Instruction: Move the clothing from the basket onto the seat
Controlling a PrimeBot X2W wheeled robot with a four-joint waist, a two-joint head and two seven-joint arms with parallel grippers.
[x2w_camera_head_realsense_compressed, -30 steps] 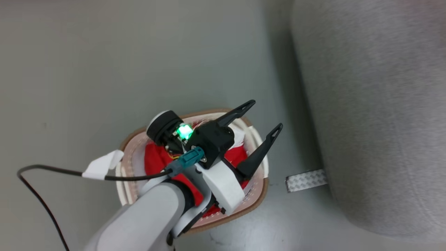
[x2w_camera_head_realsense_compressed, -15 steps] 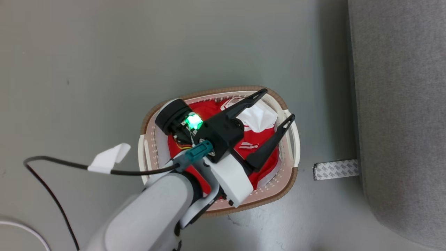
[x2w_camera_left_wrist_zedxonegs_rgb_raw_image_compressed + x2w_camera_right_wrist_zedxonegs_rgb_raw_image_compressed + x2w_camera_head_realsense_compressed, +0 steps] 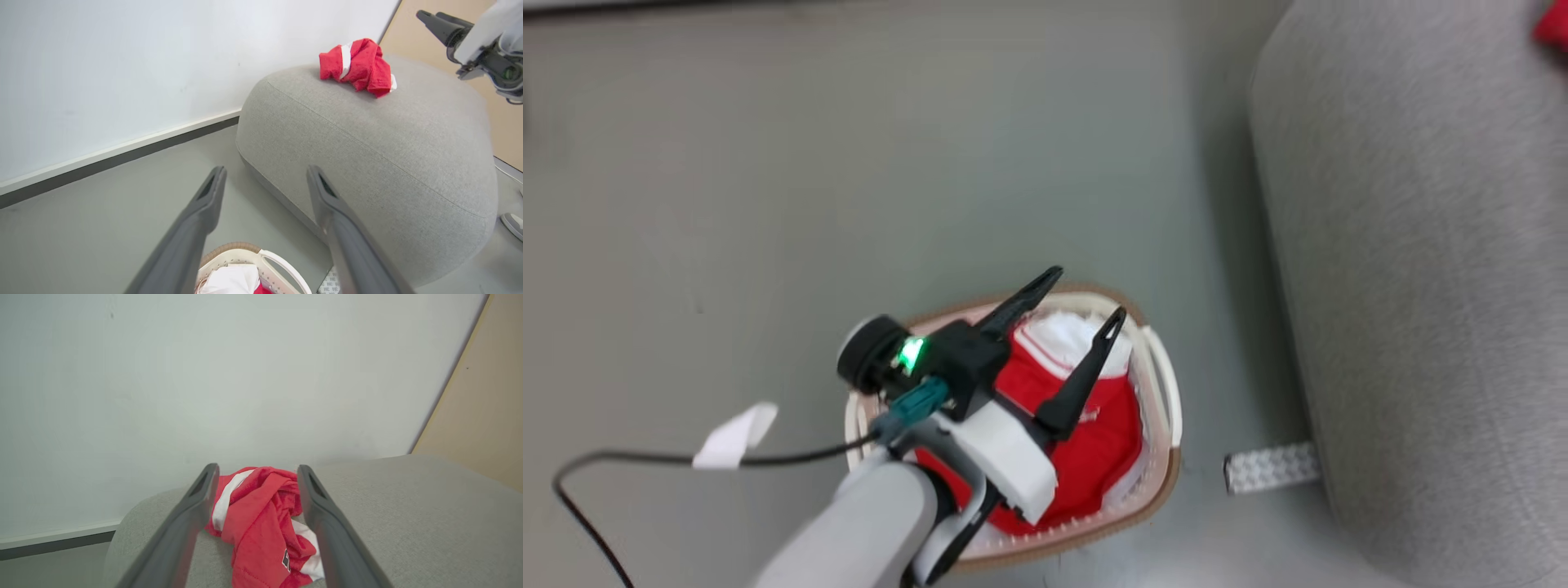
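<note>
The cream basket with its brown rim stands on the grey floor and holds red clothing with a white piece at its far end. My left gripper hangs open above the basket with nothing between its fingers; the left wrist view shows the left gripper over the basket's rim. The grey seat rises to the right. A bunched red garment with white trim lies on top of the seat. My right gripper stands open back from that garment, pointing level toward it.
A patterned grey tape strip lies on the floor between basket and seat. A black cable with a white tag trails from my left arm. A white wall with a dark baseboard runs behind the seat.
The head camera has shifted, so basket and seat sit differently in the picture. My left gripper stays open over the basket. A red scrap now shows at the top right corner.
</note>
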